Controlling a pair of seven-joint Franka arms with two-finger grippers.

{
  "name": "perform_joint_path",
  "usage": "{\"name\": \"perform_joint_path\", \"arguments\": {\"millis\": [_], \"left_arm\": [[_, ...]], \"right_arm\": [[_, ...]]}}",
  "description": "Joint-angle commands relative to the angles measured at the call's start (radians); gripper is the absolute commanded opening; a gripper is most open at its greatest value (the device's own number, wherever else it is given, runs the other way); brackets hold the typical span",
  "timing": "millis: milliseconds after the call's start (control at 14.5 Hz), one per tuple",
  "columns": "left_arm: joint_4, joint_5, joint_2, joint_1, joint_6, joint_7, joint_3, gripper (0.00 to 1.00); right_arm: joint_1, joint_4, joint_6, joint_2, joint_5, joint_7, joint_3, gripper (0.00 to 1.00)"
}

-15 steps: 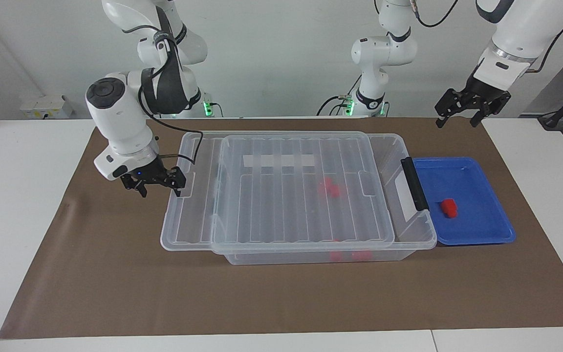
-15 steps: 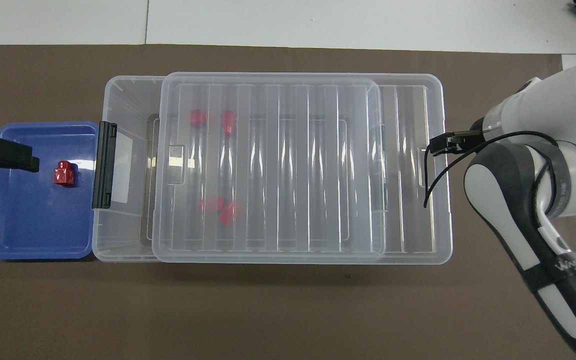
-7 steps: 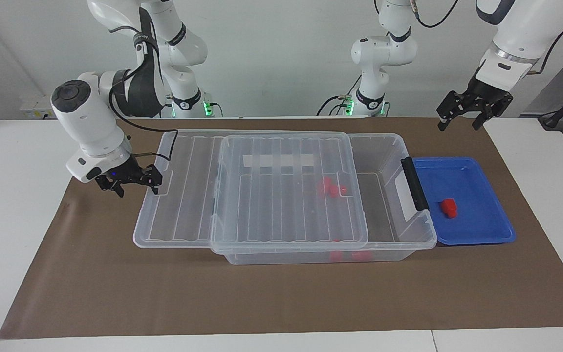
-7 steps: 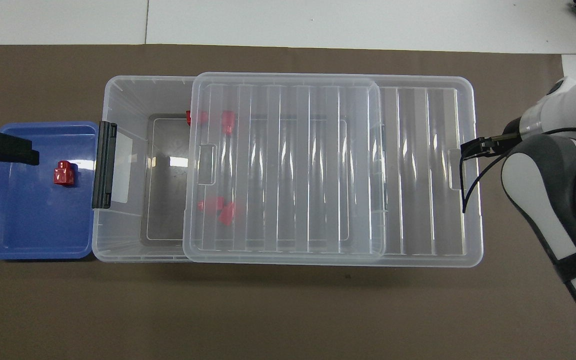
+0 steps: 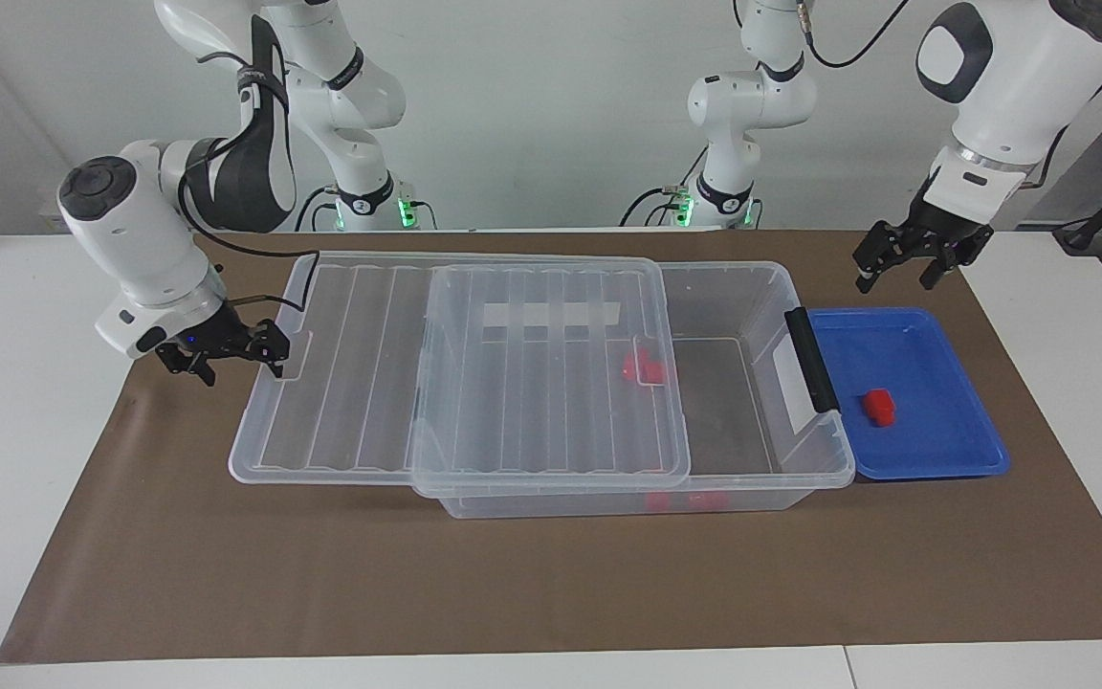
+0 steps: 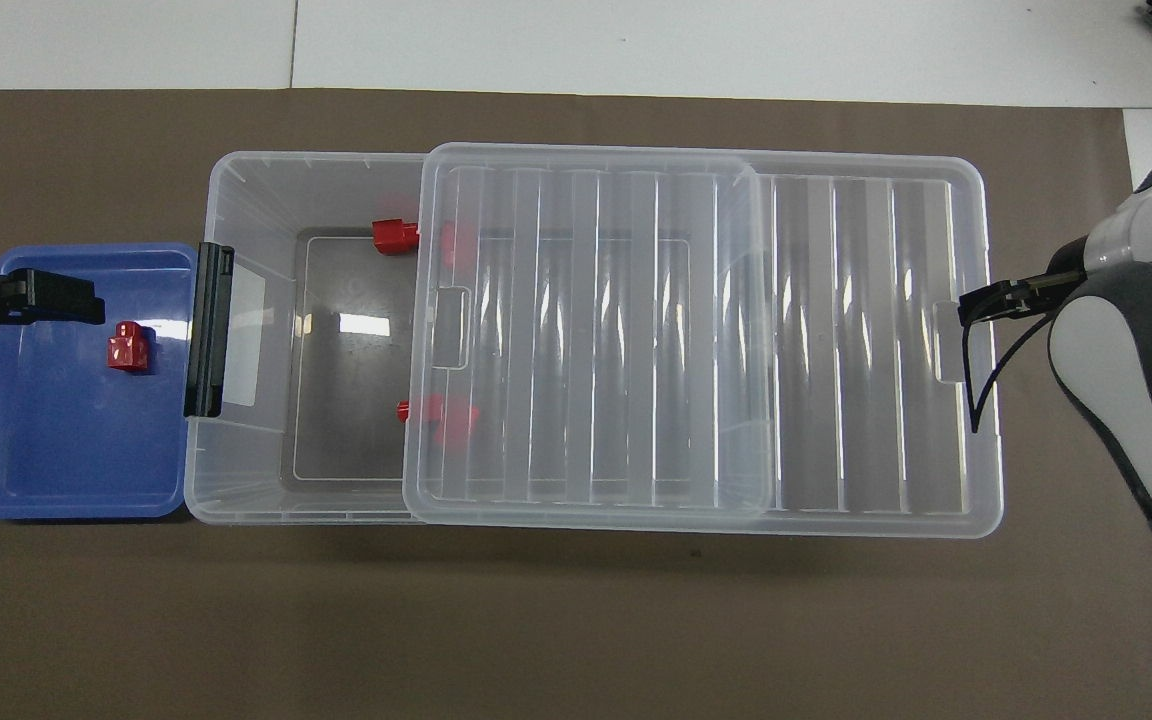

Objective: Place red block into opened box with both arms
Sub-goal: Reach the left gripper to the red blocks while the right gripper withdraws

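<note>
The ribbed clear lid (right hand open at its tab) half-uncovers the box; the left hand hangs wide at the blue tray's twelve o'clock.

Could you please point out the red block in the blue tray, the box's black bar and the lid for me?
red block (image 5: 878, 406), facing view, its top face.
black bar (image 5: 810, 359), facing view, middle of the bar.
lid (image 6: 836, 340), overhead view, a ribbed panel overhanging the box's end.

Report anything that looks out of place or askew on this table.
The ribbed lid is not seated on the clear bin: it overhangs the bin's end toward the right arm, with the right gripper at its edge tab. Nothing looks spilled or damaged.
</note>
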Motion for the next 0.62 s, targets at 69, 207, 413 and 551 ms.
{"name": "perform_joint_path", "arguments": {"millis": [69,207,413,551], "left_arm": [[-0.09,0.031,-0.029,0.032,0.08,0.085,-0.004,1.0],[-0.161,0.039,-0.029,0.05,0.155,0.128,-0.004,1.0],[-0.232,0.039,-0.021,0.107,0.227,0.219,-0.004,1.0],[-0.324,0.039,-0.014,0.157,0.331,0.28,-0.004,1.0]], "right_arm": [[-0.033,-0.017,-0.017,-0.018,0.014,-0.059,0.004,0.98],[-0.03,-0.014,-0.018,-0.018,0.014,-0.058,0.006,0.98],[-0.021,-0.003,-0.029,-0.019,0.014,-0.05,0.006,0.98],[-0.018,0.0,-0.048,-0.05,0.014,-0.008,0.012,0.98]]}}
